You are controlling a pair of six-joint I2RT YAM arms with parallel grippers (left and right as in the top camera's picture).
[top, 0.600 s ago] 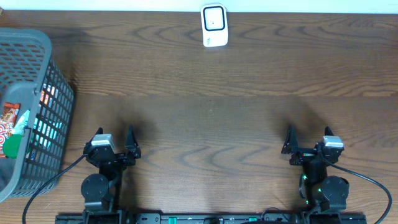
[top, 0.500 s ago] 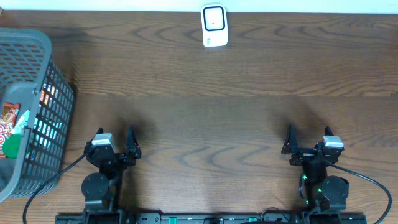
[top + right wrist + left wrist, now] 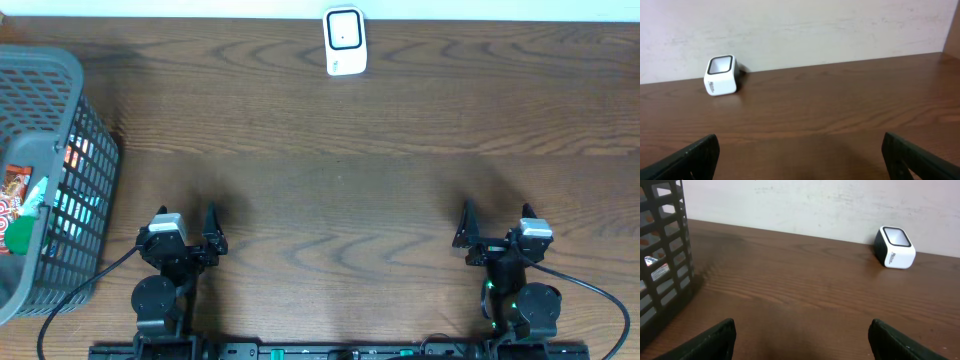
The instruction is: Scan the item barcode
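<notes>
A white barcode scanner [image 3: 345,41] with a dark window stands at the far edge of the wooden table, also visible in the left wrist view [image 3: 895,247] and the right wrist view [image 3: 721,76]. Packaged items, one a red packet [image 3: 14,195], lie inside a grey mesh basket [image 3: 70,80] at the left. My left gripper [image 3: 186,228] rests near the front edge, right of the basket, open and holding nothing [image 3: 801,330]. At the front right my right gripper [image 3: 494,228] is open wide, with only bare wood between its fingers [image 3: 800,145].
The basket wall [image 3: 660,255] rises close on the left of my left gripper. A pale wall runs behind the table's far edge. Black cables trail from both grippers at the front.
The left gripper has barely moved. The right arm, scanner and basket have not moved.
</notes>
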